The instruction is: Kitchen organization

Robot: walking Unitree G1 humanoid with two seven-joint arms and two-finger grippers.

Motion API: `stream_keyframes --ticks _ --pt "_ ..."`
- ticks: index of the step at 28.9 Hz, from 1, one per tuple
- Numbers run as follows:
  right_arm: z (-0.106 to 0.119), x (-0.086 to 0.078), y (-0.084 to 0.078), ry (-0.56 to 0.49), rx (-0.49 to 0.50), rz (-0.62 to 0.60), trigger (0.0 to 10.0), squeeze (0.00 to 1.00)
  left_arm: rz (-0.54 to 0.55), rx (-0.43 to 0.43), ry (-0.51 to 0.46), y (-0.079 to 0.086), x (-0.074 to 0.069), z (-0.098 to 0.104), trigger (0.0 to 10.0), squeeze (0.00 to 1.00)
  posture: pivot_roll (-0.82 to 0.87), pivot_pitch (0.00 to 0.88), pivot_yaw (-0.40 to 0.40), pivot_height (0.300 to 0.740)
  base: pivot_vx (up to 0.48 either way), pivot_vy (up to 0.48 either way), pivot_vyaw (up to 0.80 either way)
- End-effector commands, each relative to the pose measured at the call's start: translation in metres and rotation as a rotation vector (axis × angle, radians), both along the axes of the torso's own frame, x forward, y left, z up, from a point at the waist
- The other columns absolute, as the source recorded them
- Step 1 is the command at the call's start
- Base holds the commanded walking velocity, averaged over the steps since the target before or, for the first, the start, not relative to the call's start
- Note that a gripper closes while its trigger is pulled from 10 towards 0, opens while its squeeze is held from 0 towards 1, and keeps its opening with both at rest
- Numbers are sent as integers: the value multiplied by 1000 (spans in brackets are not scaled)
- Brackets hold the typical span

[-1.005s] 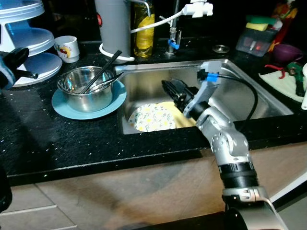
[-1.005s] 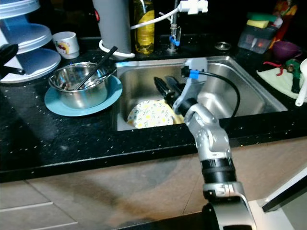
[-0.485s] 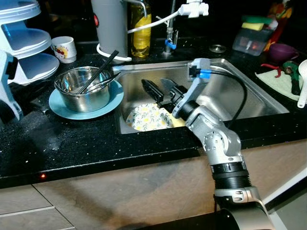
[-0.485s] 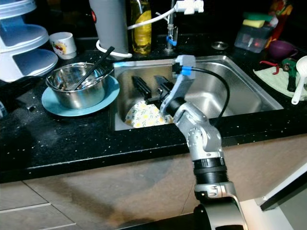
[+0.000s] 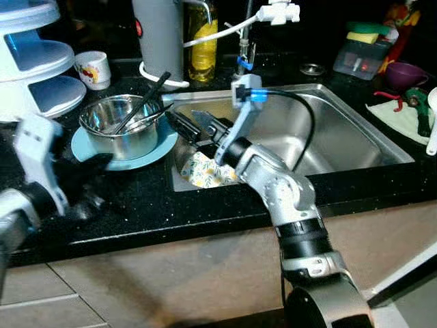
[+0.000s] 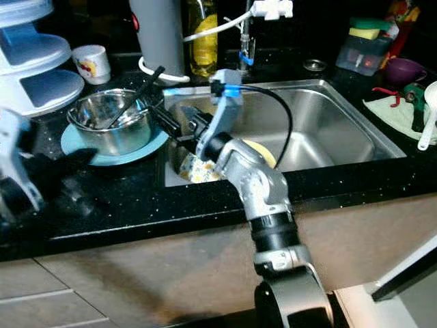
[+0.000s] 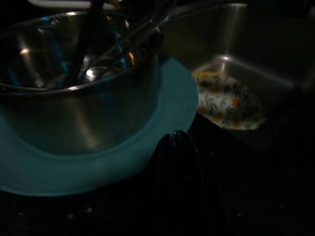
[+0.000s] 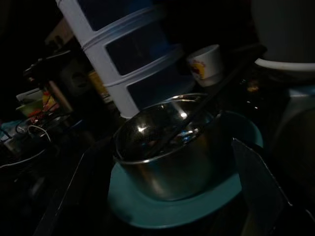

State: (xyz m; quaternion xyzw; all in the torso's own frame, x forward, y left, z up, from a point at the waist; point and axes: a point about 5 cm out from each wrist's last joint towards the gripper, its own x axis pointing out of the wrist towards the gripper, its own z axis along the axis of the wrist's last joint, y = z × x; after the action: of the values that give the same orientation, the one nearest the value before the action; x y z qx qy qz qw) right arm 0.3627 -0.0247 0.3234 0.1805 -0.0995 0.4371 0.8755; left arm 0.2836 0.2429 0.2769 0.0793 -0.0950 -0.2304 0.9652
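A steel bowl (image 5: 121, 128) holding black chopsticks (image 5: 143, 99) sits on a round blue plate (image 5: 158, 147) on the black counter, just left of the sink. My right gripper (image 5: 182, 117) reaches across the sink's left corner, open, its fingers (image 8: 258, 179) wide apart and level with the bowl's right side, touching nothing. My left gripper (image 5: 92, 181) hovers low over the counter at the plate's near-left edge; its wrist view faces the bowl (image 7: 74, 93) and plate rim (image 7: 172, 105) closely. A floral plate (image 5: 205, 171) lies in the sink below the right arm.
Behind the bowl stand a grey cylinder (image 5: 160, 37), an oil bottle (image 5: 201, 41) and a small mug (image 5: 93, 68). A white tiered rack (image 5: 34, 61) fills the far left. The tap (image 5: 273, 14) overhangs the sink (image 5: 341, 130). Sponges and a cloth (image 5: 403, 113) lie at right.
My right gripper has swung left from over the sink to the bowl's side and opened. My left arm has come in low at the left, towards the blue plate.
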Motion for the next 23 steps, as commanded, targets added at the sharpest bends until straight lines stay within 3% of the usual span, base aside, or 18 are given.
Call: stream_keyframes --ticks 1,2,3,10,11,12,19,23 --pt "5 2 4 0 10 -9 10000 0 22 18 -14 -2 -1 -4 10000 0 39 244 -13 740 0 0 0" --pt "10 6 15 26 21 1 10000 682 81 25 -17 -1 2 -10 10000 0 39 243 -12 740 0 0 0" --pt "12 8 19 34 21 6 10000 1000 104 22 -22 0 3 -12 10000 0 41 245 -15 740 0 0 0" --pt "12 11 35 46 -12 23 10000 1000 84 -33 -69 -5 -4 -12 10000 0 44 241 -26 740 0 0 0" --pt "11 12 36 49 -21 21 10000 945 83 -42 -76 -5 -4 -12 10000 0 44 241 -26 740 0 0 0" --pt "8 13 40 53 -59 10 10000 0 98 -51 -98 -2 -6 -11 10000 0 46 240 -32 740 0 0 0" --pt "5 20 43 44 -92 -44 10000 0 100 -98 -172 -1 -11 -7 10000 0 47 235 -37 740 0 0 0" --pt "7 21 44 31 -94 -56 10000 0 98 -87 -163 -2 -12 -10 10000 0 45 228 -37 740 0 0 0"
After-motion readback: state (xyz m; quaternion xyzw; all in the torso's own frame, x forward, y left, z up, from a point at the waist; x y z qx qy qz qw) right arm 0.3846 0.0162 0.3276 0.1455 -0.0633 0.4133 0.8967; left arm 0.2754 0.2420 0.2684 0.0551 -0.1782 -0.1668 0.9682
